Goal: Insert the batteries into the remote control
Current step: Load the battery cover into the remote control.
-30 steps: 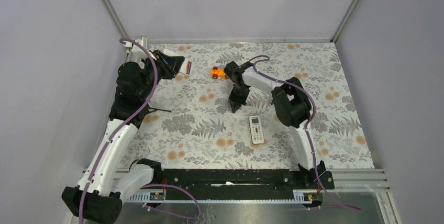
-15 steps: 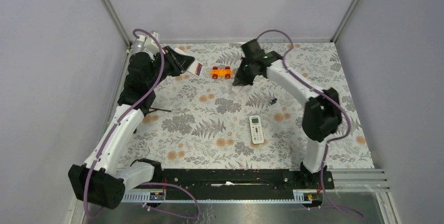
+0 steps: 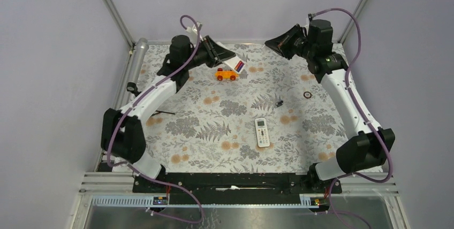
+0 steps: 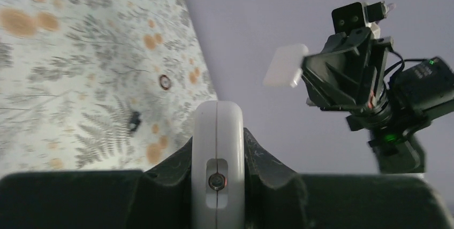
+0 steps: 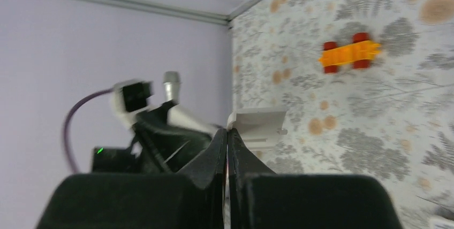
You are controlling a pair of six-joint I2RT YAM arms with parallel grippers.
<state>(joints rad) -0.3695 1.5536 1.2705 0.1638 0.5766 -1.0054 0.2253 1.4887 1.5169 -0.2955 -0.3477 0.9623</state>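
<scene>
1. The left jaws are clamped on the slim white-edged remote control [image 3: 234, 61]. In the left wrist view its narrow white edge [image 4: 217, 154] stands pinched between the two black fingers [image 4: 263, 160].
2. The remote control is held in the air above the far part of the floral-printed worktop [image 3: 203, 132]. In the top view its free end lies just beside the small orange toy car with red wheels [image 3: 226, 74].
3. The red-and-blue batteries [image 3: 240, 67] show at that free end, sitting in the remote control. How firmly they are seated cannot be told.
4. The right jaws are closed to a slit on a thin flat white plastic piece [image 5: 257, 126]. They are raised over the far edge, just right of the middle, and face the left arm across a gap.
5. A white remote with a pale green screen [image 3: 262, 132] lies flat near the middle of the worktop.
6. A tiny black piece [image 3: 279, 102] lies just beyond it. A small black ring [image 3: 307, 94] lies further right, apart from both.
</scene>
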